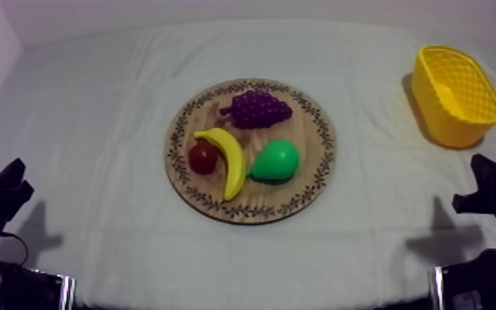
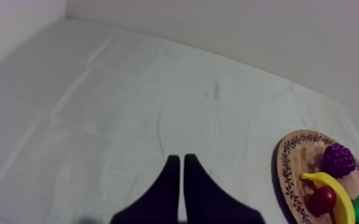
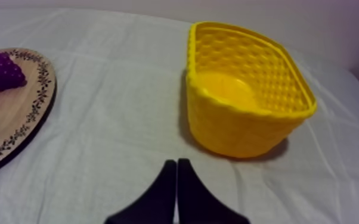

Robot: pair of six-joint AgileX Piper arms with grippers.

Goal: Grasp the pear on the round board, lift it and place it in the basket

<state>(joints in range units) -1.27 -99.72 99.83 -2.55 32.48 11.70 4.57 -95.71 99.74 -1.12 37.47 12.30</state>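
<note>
Left claw (image 2: pixel 179 159), right claw (image 3: pixel 176 162) both closed, empty. Pear (image 1: pixel 276 160) just beside banana (image 1: pixel 230 161); risk: claw snags banana, rounded pear slips. Yellow basket (image 1: pixel 449 115) far right.

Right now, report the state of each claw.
Left claw: closed, holding nothing.
Right claw: closed, holding nothing.

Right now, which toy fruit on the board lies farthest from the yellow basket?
The small red fruit: it sits on the wooden board's side away from the yellow basket, with the banana, grapes and pear all nearer.
</note>
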